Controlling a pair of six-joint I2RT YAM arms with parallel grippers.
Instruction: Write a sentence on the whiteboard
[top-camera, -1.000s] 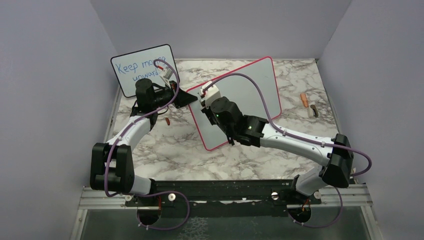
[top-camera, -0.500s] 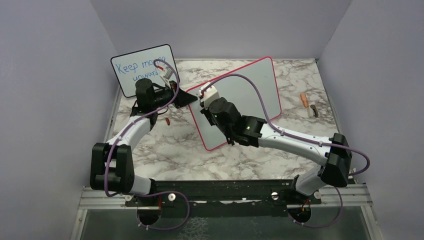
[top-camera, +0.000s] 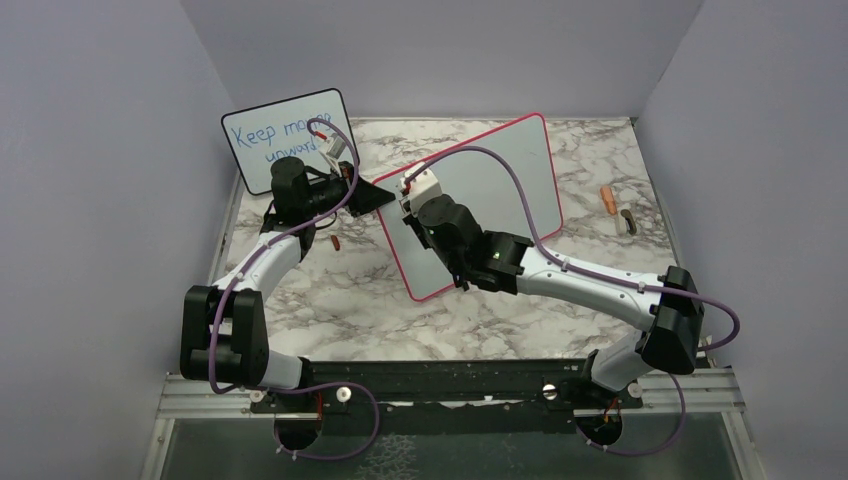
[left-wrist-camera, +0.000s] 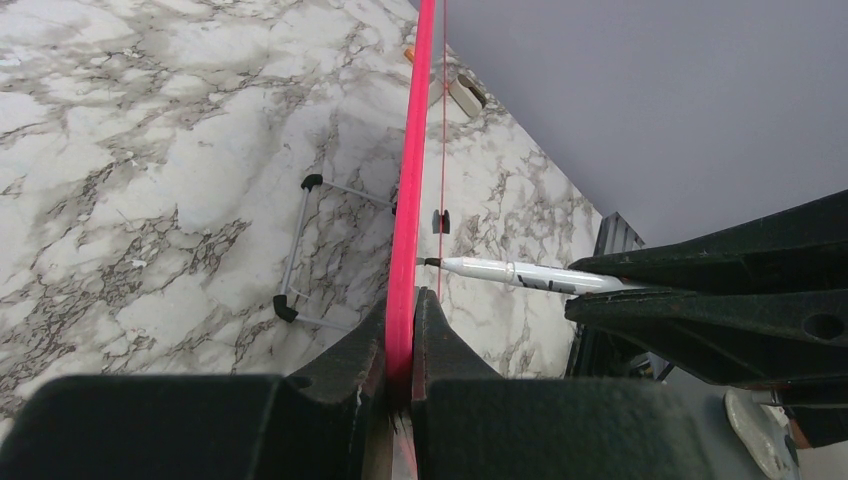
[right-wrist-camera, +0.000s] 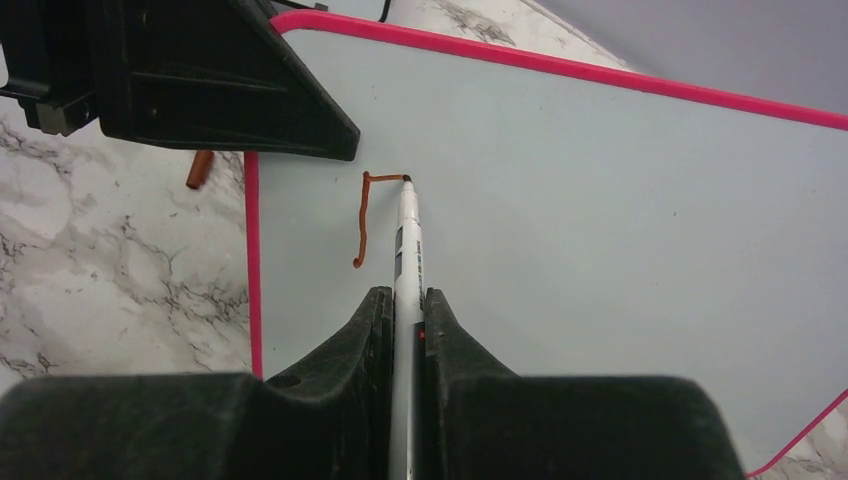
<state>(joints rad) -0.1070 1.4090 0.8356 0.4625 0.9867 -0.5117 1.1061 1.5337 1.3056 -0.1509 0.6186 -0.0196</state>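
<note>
Whiteboard (top-camera: 505, 185) stands leaning, middle of marble table (top-camera: 330, 290). Left gripper (left-wrist-camera: 400, 335) pinches its pink edge near corner. Right gripper (right-wrist-camera: 405, 310) pinches white marker (right-wrist-camera: 408, 230). Marker tip touches board at small brown-red hook, start of sentence (right-wrist-camera: 361, 215).

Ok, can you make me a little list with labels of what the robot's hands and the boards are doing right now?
Left hand: shut on the pink edge of the whiteboard
Right hand: shut on a white marker
Marker tip: touching the whiteboard
Written so far: one short reddish-brown stroke, no whole letter yet
Small board: at the back, with blue writing
Small reddish piece: lying on the marble table, maybe the marker's cap
</note>
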